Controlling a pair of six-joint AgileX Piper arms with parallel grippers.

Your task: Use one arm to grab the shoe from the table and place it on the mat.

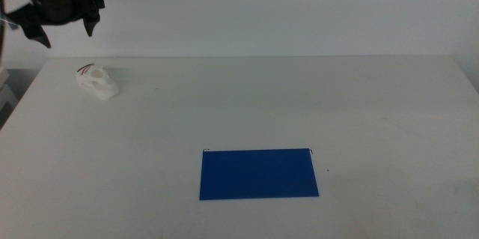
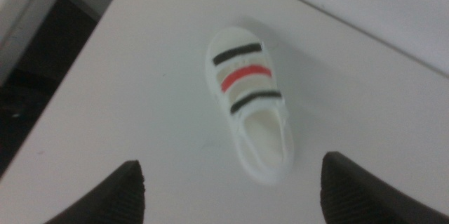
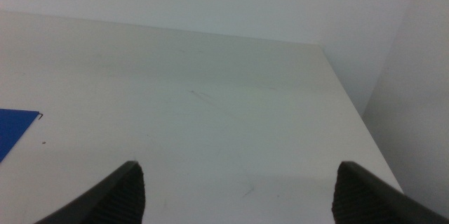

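Hovering above the far left corner of the table (image 1: 247, 112), your left gripper (image 1: 63, 28) hangs in the air with its jaws spread wide and nothing between them. In the left wrist view the two dark fingertips (image 2: 119, 194) stand well apart, and the shoe (image 2: 250, 100) lies on the white surface in the gap ahead of them — roughly centred between them, and touched by neither. You can see its straps clearly there: black, then red, then black across the top, with the open heel end turned toward the fingers and the toe pointing away from them. The shoe sits close to the table's edge, with dark floor showing just past that edge.

From the middle view the shoe (image 1: 98, 82) rests below and slightly beyond the gripper, well apart from the mat (image 1: 258, 173), which lies flat near the front middle of the table.

Your right gripper (image 3: 238, 196) waits out of the middle view — its fingers likewise apart over bare table, with only a corner of the blue mat (image 3: 14, 131) showing off to one side of them.
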